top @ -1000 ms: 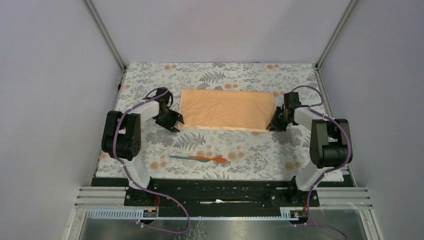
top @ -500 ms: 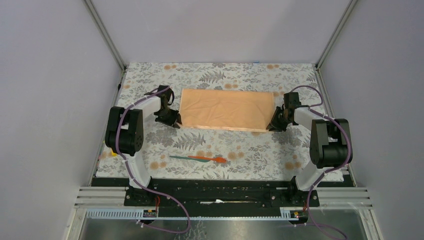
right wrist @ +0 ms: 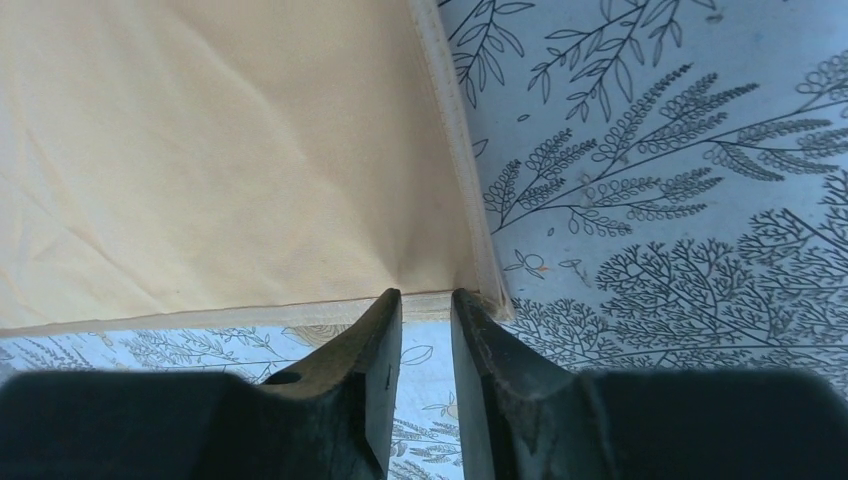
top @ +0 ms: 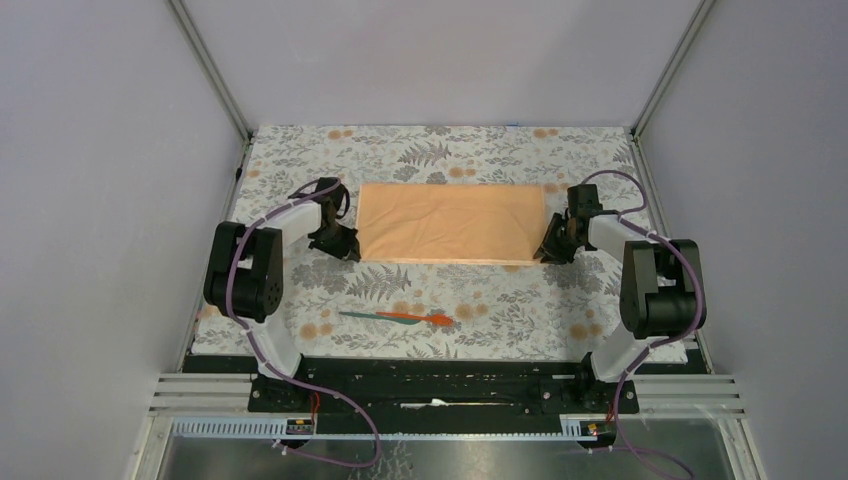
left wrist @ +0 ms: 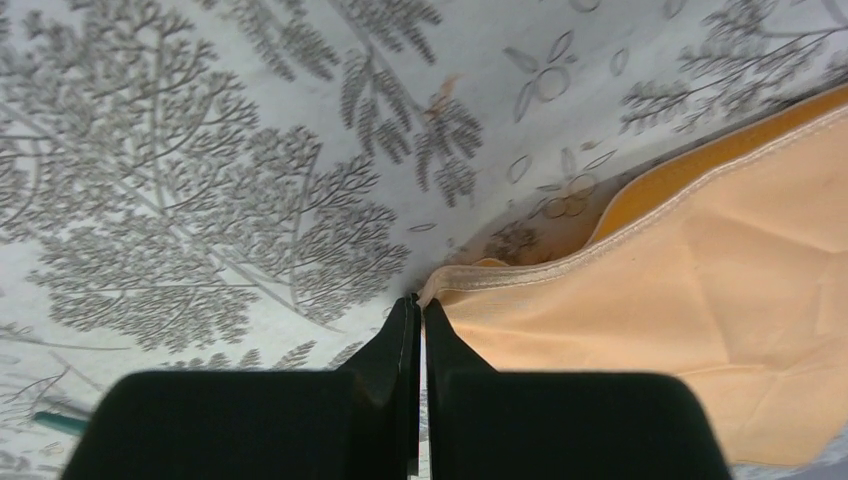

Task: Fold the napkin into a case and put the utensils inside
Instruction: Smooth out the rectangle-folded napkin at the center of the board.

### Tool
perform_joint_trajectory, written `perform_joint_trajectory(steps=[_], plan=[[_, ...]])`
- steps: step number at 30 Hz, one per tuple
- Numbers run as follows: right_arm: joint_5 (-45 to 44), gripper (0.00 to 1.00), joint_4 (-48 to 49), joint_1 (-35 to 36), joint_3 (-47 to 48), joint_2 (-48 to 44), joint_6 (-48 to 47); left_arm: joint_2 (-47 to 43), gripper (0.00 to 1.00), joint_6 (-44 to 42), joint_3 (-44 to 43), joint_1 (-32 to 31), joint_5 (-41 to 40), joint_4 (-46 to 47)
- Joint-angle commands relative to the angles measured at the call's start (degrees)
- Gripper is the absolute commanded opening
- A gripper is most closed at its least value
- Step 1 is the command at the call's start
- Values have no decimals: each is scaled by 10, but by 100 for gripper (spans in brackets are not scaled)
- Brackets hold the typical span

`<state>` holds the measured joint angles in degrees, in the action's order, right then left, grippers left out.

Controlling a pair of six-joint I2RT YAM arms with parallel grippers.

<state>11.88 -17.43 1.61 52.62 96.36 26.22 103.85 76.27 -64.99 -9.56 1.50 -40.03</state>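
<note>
Peach-orange cloth napkin (top: 452, 222), long axis crosswise between my hands. Left hand (left wrist: 418, 302) closed at near-left corner; right hand (right wrist: 427, 298) part-open at near-right.

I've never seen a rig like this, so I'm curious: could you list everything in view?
napkin: 1, peach-orange, a folded rectangle lying flat at the far middle of the table.
utensils: 2, one teal-green, one orange-red, lying in line nearer the arm bases.
tablecloth: 1, grey floral print, covering the table.
enclosure walls: 3, pale grey, around the table.
left gripper: 1, black, shut, at the napkin's near left corner.
right gripper: 1, black, open, at the napkin's near right corner.
</note>
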Motion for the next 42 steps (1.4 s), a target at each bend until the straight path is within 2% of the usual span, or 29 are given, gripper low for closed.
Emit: perform_joint_trajectory(steps=[1,7,10,12,13,14,15,17,19,20,24,26,30,34,38,42], plan=[[-34,34,-28,1,5,-29,-14,-36,2,-31,29,-3,-30,-22],[-30,39,-67,1,35,-60,-36,-100,35,-94,42,-3,26,-23],[-24,45,-92,2,60,-78,-55,-156,57,-131,59,-3,28,-21],[12,53,-77,3,82,-80,-57,-188,73,-171,67,-3,45,31],[42,57,-56,3,91,-75,-49,-199,92,-193,72,-3,69,84],[76,62,-30,3,101,-63,-34,-202,98,-216,75,-3,119,146],[106,66,1,3,114,-38,-15,-194,99,-230,70,-3,163,205],[168,87,51,3,154,18,23,-150,99,-239,36,-4,205,280],[235,97,109,4,195,78,75,-90,99,-232,-3,-5,247,347],[264,99,150,3,209,105,107,-57,99,-224,-23,-5,266,380],[332,100,345,4,243,190,227,59,98,-184,-83,-5,315,517],[350,100,379,3,265,235,258,107,98,-179,-114,-5,315,547],[342,100,358,3,307,292,241,173,98,-176,-135,10,295,572],[317,100,324,-10,317,325,204,221,98,-155,-120,36,299,603],[304,100,310,-57,290,345,197,221,99,-169,-90,58,280,579],[283,100,291,-90,255,323,168,198,99,-200,-86,61,281,548]])
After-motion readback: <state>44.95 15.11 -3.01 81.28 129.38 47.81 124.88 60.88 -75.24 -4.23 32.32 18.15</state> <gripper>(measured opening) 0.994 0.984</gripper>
